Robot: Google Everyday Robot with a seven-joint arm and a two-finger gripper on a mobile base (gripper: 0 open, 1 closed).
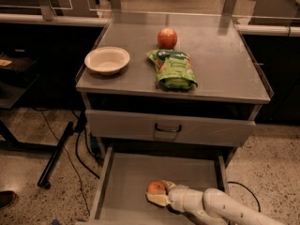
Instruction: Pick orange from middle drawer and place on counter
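In the open drawer point(126, 172): the orange point(156, 187) is lying near the front, about midway across.
Tool point(160, 194): reaching in from the right, sitting against the orange; whether it is clamping, I cannot tell.
Handling: probably light, firm, smooth-skinned and rolling easily, so gripping across its widest part is looking safest.

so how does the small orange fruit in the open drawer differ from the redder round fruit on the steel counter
Colour: the small orange fruit is plain orange; the redder round fruit is red-tinged. Place: the orange lies in the open grey metal drawer, the red one sits on the brushed-steel counter behind the green bag. Access: the white gripper is at the orange; the red fruit stands free. Both are round.
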